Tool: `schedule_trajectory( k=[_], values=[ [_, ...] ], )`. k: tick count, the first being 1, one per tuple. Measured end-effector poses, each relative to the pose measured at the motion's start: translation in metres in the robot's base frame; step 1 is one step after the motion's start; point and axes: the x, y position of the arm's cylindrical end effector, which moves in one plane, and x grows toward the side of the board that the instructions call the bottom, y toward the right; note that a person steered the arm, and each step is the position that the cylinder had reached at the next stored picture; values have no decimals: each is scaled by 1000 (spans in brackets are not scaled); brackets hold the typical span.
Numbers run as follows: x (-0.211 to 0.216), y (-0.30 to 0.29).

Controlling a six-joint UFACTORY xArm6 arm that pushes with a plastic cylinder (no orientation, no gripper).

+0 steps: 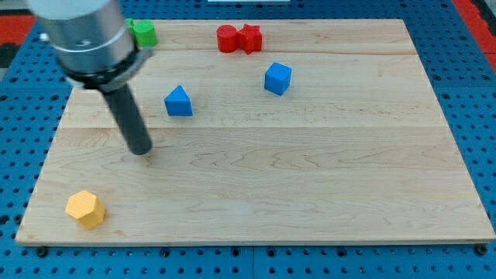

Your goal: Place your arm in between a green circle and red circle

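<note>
A green circle block [143,33] sits at the view's top left, partly hidden behind the arm's grey body. A red circle block [226,38] sits at the view's top centre, touching a red star-shaped block [249,37] on its right. My tip [140,149] rests on the board at the view's left, well below the green circle and down-left of the red circle. It is left of and below a blue triangular block [178,101].
A blue cube [277,78] lies right of centre near the top. A yellow hexagonal block [85,208] sits at the bottom left corner. The wooden board [310,186] lies on a blue pegboard surface.
</note>
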Motion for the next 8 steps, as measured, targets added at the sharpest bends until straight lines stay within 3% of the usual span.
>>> schedule_trajectory(
  k=[3,5,6,7,8],
  values=[
    [-111,-120],
    [-80,-137],
    [-132,-147],
    [-171,-107],
    [-188,-23]
  ],
)
